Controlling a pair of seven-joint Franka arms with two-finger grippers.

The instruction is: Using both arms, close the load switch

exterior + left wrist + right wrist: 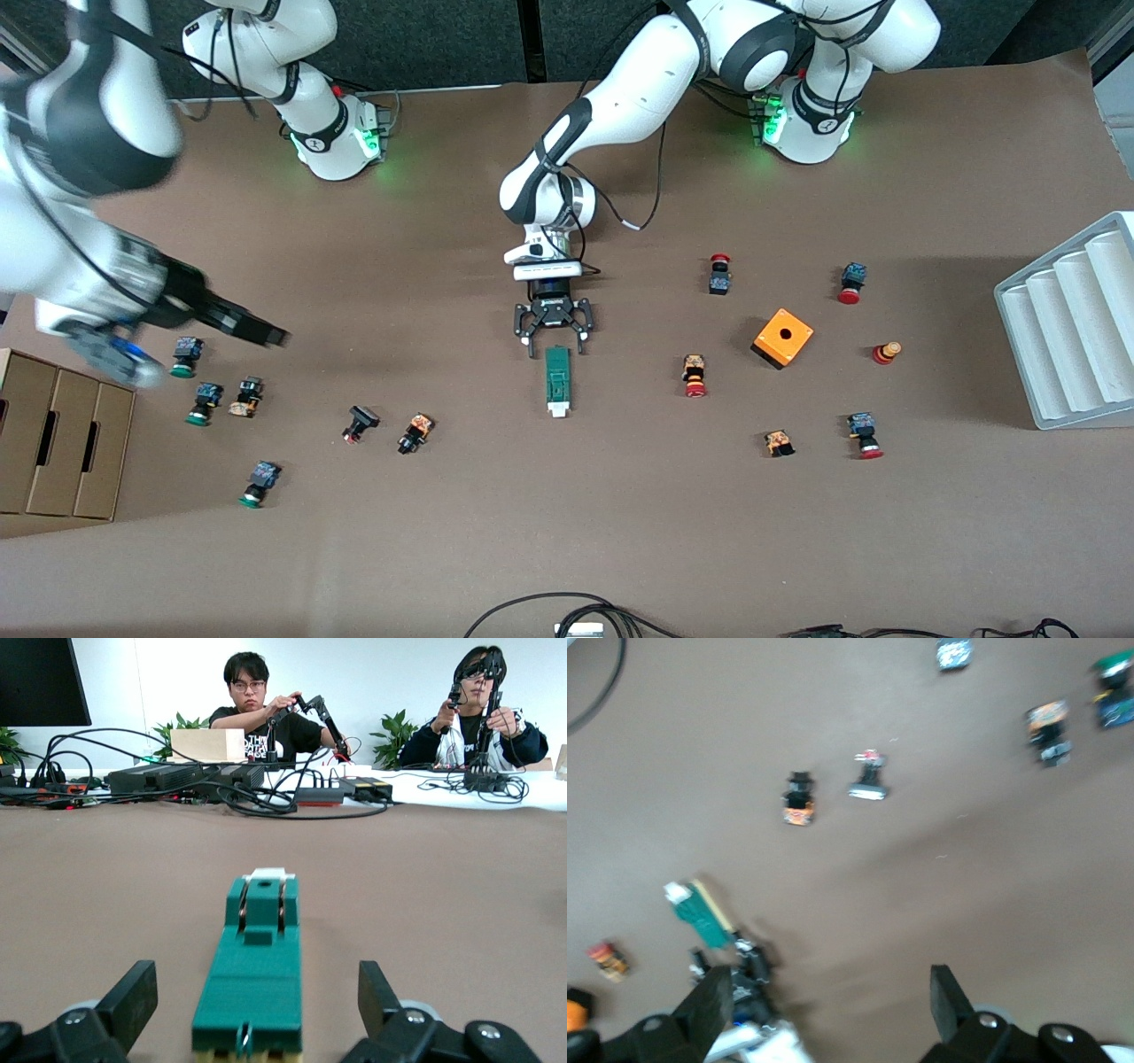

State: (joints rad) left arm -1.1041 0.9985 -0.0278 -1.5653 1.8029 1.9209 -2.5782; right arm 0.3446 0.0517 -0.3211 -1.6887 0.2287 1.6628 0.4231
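Observation:
The load switch (556,381) is a narrow dark-green block lying flat mid-table, its white tab at the end nearer the front camera. My left gripper (556,347) is low at the switch's farther end, open, one finger on each side and neither touching it. In the left wrist view the switch (257,948) lies between the spread fingers of my left gripper (255,985). My right gripper (268,336) is open and empty in the air over the right arm's end of the table. The right wrist view shows my right gripper (830,999), with the switch (700,911) far off.
Small push buttons are scattered on the brown table, such as a green-capped one (184,356) under the right gripper and a red-capped one (694,376) beside the switch. An orange box (782,338), a white ribbed rack (1072,328) and cardboard boxes (53,434) stand toward the ends.

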